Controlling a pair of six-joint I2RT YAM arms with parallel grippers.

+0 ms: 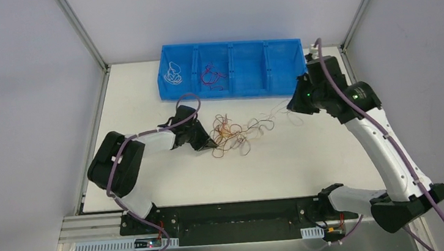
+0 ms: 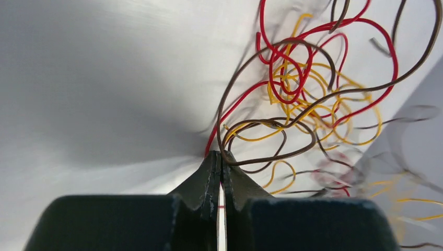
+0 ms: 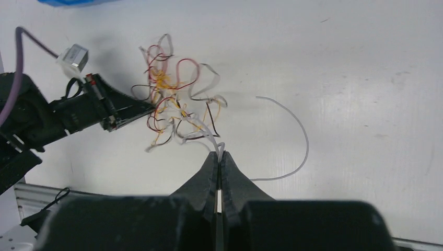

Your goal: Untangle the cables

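Black fingers of the left claw [image 2: 220,155] are pressing together at the near edge of the tangle of cables [image 2: 308,89], pinching thin strands where a brown loop and a red strand are meeting the tips. Red, yellow and brown loops are spreading out beyond, over the white tabletop [image 2: 104,78].

From its own wrist view, the right claw [image 3: 220,152] is likewise closing tight, nipping a white cable [image 3: 304,138] that is running back into the tangle and curving away in a loose arc to the right.

From above, the tangle is lying mid-tabletop between the two claws, the left claw touching its left side. Farther back, a blue divided bin [image 1: 275,65] is holding a coiled white wire [image 1: 173,73] in its leftmost compartment and a red wire [image 1: 211,75] in the next.
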